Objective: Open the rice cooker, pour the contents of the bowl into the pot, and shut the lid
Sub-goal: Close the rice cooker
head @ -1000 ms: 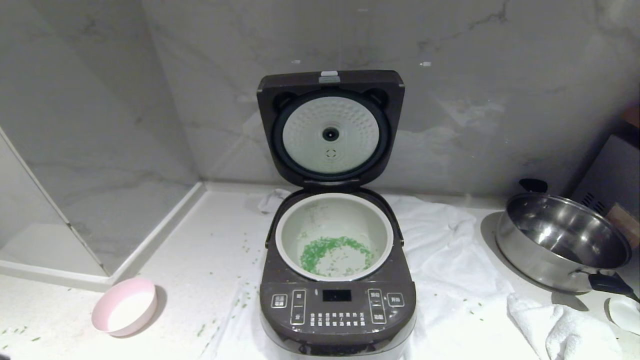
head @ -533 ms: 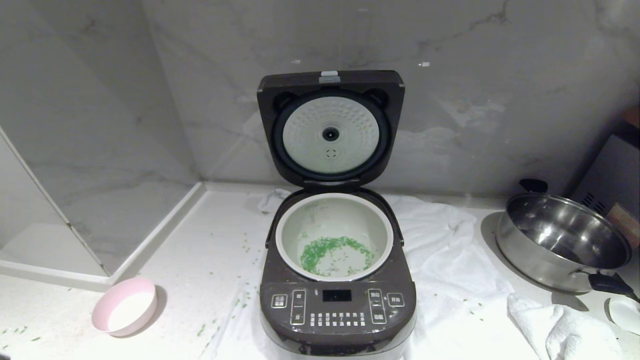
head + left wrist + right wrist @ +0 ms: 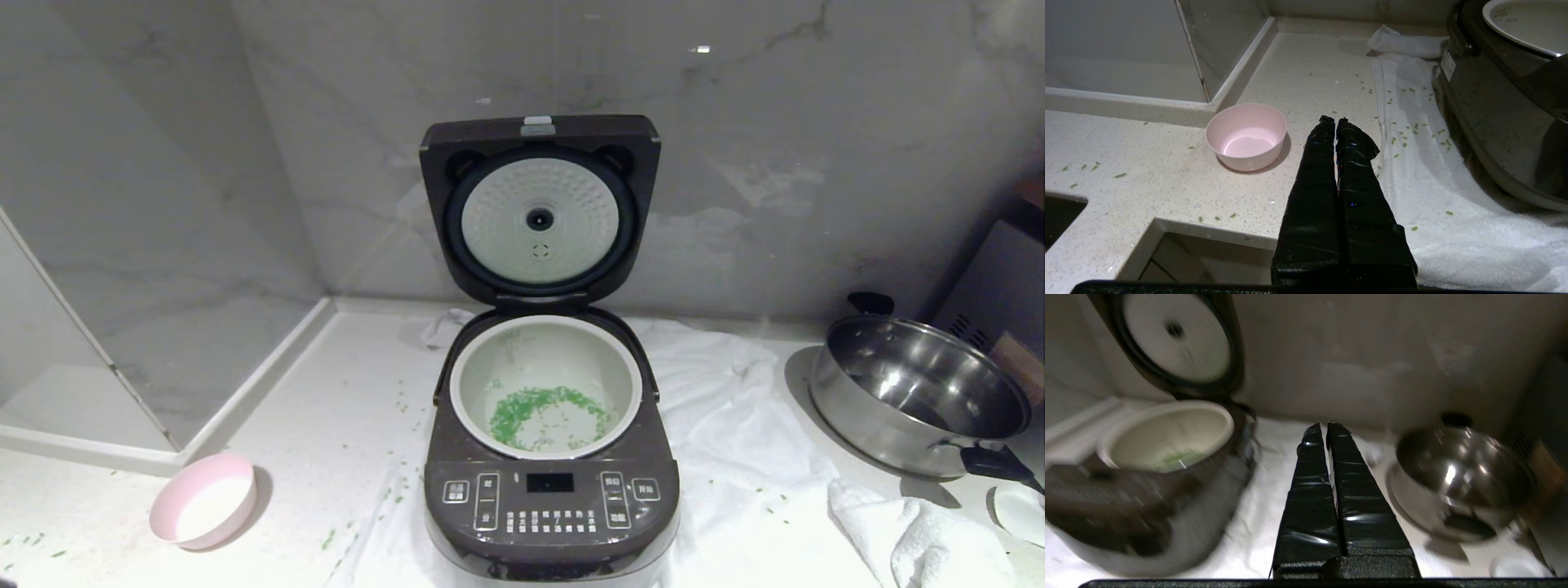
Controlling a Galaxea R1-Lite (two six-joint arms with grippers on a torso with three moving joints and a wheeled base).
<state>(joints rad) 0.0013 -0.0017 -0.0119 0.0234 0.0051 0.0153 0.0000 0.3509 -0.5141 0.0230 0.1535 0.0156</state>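
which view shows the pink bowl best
The left wrist view: the bowl sits upright and whole on the counter, and you look straight into its empty inside. The head view shows the bowl too, smaller, near the frame's lower left, left of the cooker. The right wrist view does not show it.

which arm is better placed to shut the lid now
Right, probably. The right pincer faces the raised lid, with the cooker's pot beside it. The left pincer points past the empty bowl.
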